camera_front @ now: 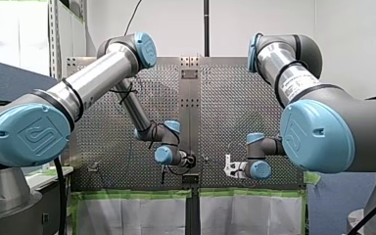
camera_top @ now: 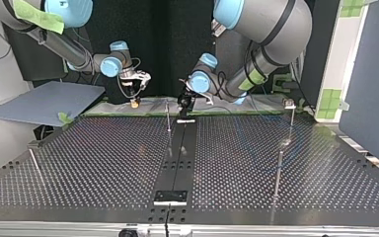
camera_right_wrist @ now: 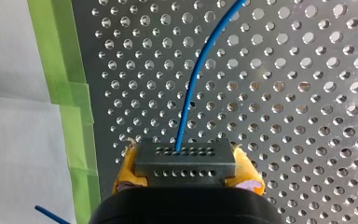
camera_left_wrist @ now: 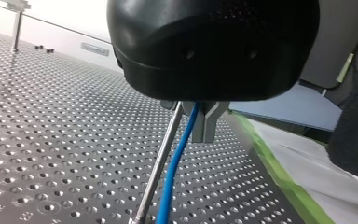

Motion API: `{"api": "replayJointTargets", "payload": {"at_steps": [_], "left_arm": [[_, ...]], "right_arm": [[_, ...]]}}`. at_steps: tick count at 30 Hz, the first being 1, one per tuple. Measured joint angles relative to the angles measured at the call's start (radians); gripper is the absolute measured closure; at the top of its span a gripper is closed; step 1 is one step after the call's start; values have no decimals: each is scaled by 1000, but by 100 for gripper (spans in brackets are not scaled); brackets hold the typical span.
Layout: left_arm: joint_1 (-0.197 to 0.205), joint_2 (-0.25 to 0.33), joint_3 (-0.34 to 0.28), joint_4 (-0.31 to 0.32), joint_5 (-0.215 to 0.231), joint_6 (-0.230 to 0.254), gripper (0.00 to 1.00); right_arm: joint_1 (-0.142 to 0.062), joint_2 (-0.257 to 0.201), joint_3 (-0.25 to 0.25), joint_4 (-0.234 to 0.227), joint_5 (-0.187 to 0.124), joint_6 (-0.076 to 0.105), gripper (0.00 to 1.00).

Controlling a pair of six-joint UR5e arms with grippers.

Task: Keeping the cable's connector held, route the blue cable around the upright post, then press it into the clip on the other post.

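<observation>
In the right wrist view my right gripper (camera_right_wrist: 185, 179) is shut with its yellow pads (camera_right_wrist: 129, 168) on the dark grey connector (camera_right_wrist: 185, 161). The blue cable (camera_right_wrist: 200, 70) leaves the connector and runs out over the perforated table (camera_right_wrist: 307, 93). In the left wrist view my left gripper (camera_left_wrist: 196, 126) has its metal fingers shut on the blue cable (camera_left_wrist: 175, 163), right beside the thin upright post (camera_left_wrist: 161, 163). The top view shows my left gripper (camera_top: 185, 101) next to that post (camera_top: 168, 116) and my right gripper (camera_top: 135, 98) to their left. The clip post (camera_top: 290, 106) stands far off at that view's right.
Green tape (camera_right_wrist: 70, 93) and a white sheet (camera_right_wrist: 14, 140) border the table edge near my right gripper. A grey-blue board (camera_top: 44, 101) lies beyond the table at the top view's left. A black centre strip with a bracket (camera_top: 170, 196) runs toward the near edge.
</observation>
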Motion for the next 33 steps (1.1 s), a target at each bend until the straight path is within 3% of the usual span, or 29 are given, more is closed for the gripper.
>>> {"api": "replayJointTargets", "payload": {"at_steps": [10, 15, 27, 28, 29, 30, 31, 32, 33], "left_arm": [[-7, -15, 0, 95, -3, -95, 100], [-2, -37, 0, 149, -13, -148, 100], [9, -59, 0, 274, -23, -278, 100], [10, -59, 0, 285, -21, -290, 96], [11, -59, 0, 294, -17, -300, 75], [11, -59, 0, 303, -12, -309, 75], [12, -59, 0, 314, -3, -322, 57], [13, -59, 0, 320, 5, -331, 26], [13, -58, 0, 323, 13, -341, 26]], "right_arm": [[-15, 20, -8, -50, -46, 41, 100], [-24, 41, -32, -33, -49, 36, 100], [-37, 46, -55, -17, -49, 36, 100], [-37, 46, -55, -17, -49, 36, 100], [-37, 46, -55, -16, -49, 35, 100], [-37, 46, -55, -15, -49, 35, 100], [-38, 46, -55, -15, -49, 35, 100], [-38, 46, -55, -14, -49, 34, 100], [-38, 46, -56, -14, -49, 34, 100]]}}
